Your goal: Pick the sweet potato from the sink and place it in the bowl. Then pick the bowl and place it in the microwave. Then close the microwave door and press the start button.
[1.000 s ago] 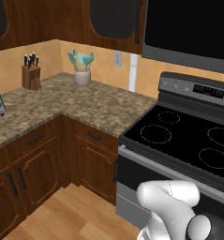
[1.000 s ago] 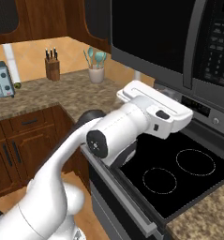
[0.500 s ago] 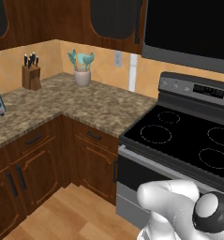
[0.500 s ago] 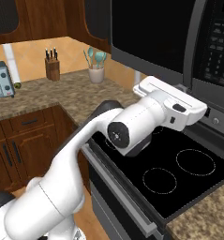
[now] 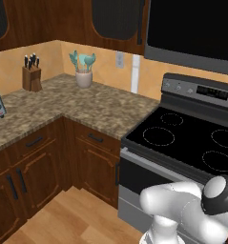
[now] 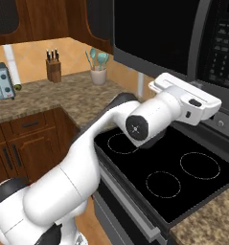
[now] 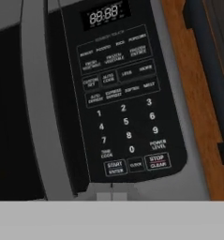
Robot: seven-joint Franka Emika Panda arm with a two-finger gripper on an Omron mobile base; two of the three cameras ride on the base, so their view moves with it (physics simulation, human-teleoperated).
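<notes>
The black microwave [image 6: 156, 36] hangs above the stove with its door [image 5: 191, 26] flat against the front. My hand [image 6: 185, 95] is stretched out just below and in front of the button panel [image 6: 223, 45]. In the hand view the panel [image 7: 123, 103] is close up, with the START button [image 7: 115, 167] low down, right above my gripper [image 7: 112, 196]. Its two fingertips sit pressed together with nothing between them. The sweet potato, the bowl and the sink are out of view.
A black-topped steel stove [image 5: 191, 143] lies under my arm. The speckled counter [image 5: 87, 102] to the left carries a knife block [image 5: 31, 74], a jar of utensils [image 5: 83, 71] and a toaster [image 6: 1, 81]. Brown cabinets [image 5: 34, 162] stand below.
My arm has reached further right and slightly up toward the microwave's button panel. The scene itself has not shifted.
</notes>
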